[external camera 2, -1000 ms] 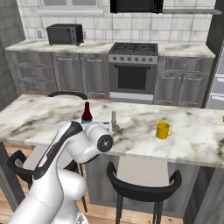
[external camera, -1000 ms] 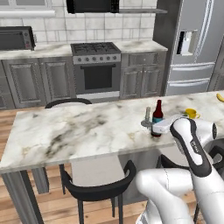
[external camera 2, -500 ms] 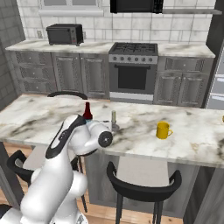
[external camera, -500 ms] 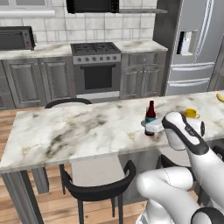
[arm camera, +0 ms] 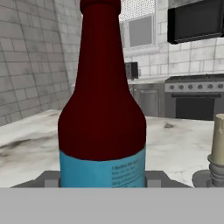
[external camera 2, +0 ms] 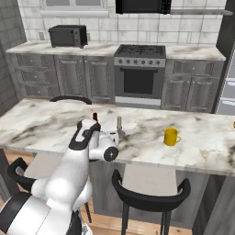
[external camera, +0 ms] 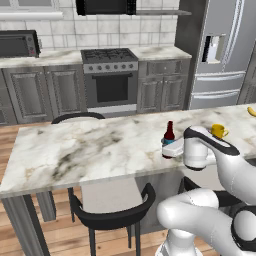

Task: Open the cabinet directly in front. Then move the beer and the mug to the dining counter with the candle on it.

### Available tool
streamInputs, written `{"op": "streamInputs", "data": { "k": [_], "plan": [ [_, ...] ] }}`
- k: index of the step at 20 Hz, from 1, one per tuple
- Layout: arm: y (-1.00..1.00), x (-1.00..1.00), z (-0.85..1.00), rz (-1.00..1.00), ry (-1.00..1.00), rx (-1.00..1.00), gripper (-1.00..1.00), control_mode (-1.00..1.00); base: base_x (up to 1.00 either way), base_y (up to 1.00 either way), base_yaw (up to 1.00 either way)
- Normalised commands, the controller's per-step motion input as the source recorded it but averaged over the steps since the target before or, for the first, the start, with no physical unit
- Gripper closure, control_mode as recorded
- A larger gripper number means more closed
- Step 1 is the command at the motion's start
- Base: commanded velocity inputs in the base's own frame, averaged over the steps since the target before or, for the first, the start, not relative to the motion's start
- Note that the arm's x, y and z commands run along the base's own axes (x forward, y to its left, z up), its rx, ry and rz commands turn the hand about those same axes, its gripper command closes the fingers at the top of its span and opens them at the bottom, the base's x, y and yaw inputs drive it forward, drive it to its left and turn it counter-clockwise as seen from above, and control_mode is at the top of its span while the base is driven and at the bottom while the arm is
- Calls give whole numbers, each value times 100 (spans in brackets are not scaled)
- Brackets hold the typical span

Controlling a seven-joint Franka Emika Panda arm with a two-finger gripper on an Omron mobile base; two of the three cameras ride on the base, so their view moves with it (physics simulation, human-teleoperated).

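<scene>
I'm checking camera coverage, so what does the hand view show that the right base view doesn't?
Hand view: the blue label on the dark red glass bottle. Right base view: the bright yellow mug and black curved-back chairs. Both: the bottle, the slim pale candle, the white marble counter and the steel stove.

Over the dining counter [external camera 2: 202, 151], the beer [external camera: 169, 134] is held beside the candle [external camera 2: 119, 124], the mug [external camera 2: 171, 137] well apart.

White arm [external camera: 215, 150] folded low and forward, wrist level, jaws clamped either side of their load
</scene>
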Motion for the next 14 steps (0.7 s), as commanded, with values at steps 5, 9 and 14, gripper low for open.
{"op": "streamInputs", "data": {
  "k": [5, 9, 14],
  "plan": [
    [1, 15, -35, -4, -9, 0, 100, -100, 0, 0, 0],
    [9, 10, -16, 0, -3, 0, 100, -100, 0, 0, 0],
    [10, 24, -20, 0, 0, -1, 100, -100, 0, 0, 0]
  ]
}}
